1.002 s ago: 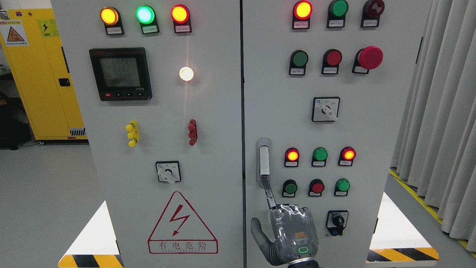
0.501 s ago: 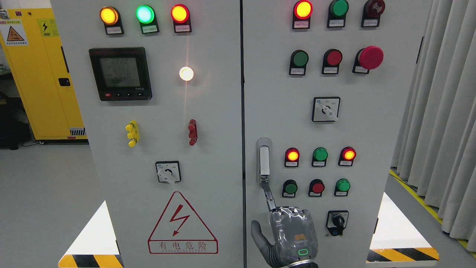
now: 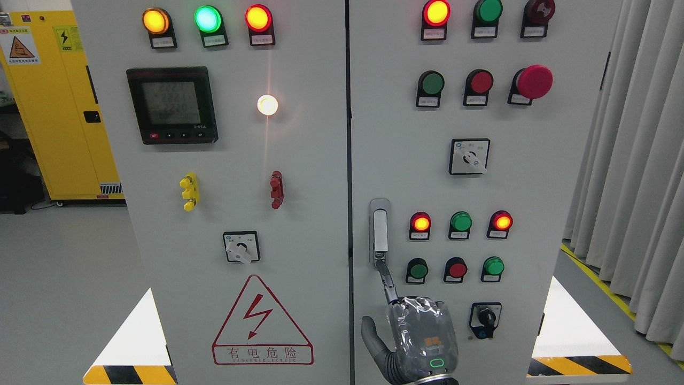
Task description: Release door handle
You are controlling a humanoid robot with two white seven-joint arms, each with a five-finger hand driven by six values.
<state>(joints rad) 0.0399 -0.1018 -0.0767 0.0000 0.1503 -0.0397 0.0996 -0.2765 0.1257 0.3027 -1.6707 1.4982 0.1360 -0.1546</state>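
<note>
Door handle (image 3: 379, 231): slim, upright, brushed-metal lever in an oval plate, left edge of the right cabinet door (image 3: 534, 187), smooth grey painted steel. Hand (image 3: 414, 337): plastic-wrapped, directly below the handle, one finger (image 3: 388, 280) extended up touching its lower end; grip cannot be told.

We see bright, even, sharp light; above and left of the hand (image 3: 422, 342) a white lamp (image 3: 267, 105) flares vertically

Industrial electrical room or lab: grey control cabinet (image 3: 299, 160) with indicator lamps (image 3: 207, 19), high-voltage warning sign (image 3: 262, 323), yellow safety cabinet (image 3: 53, 107).
</note>
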